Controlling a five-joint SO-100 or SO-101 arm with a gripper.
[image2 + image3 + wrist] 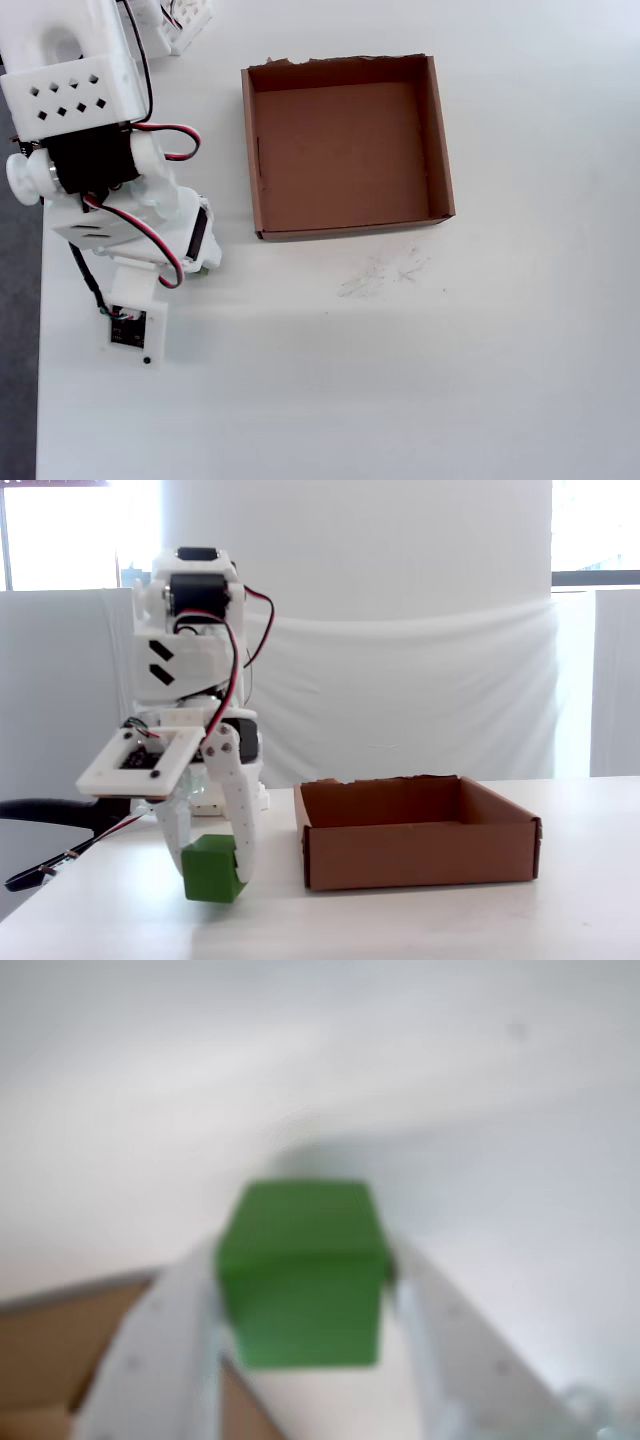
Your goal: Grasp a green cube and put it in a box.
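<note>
White tabletop [400, 380] fills my overhead view. I see the gripper [212, 868] closed around the green cube [210, 870], pinched between both fingers and lifted just above the surface, left of the box [415, 840] in the fixed view.

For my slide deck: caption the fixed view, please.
White gripper clamps the green cube just above the table, left of the empty cardboard box.

1. I see the white table [420, 380] filling most of the overhead view, with a dark strip of floor [15, 330] along its left edge.
2. Faint scuff marks [385, 275] sit near its middle.
3. A white cloth backdrop [420, 680] (creased) hangs behind its far edge.
</note>
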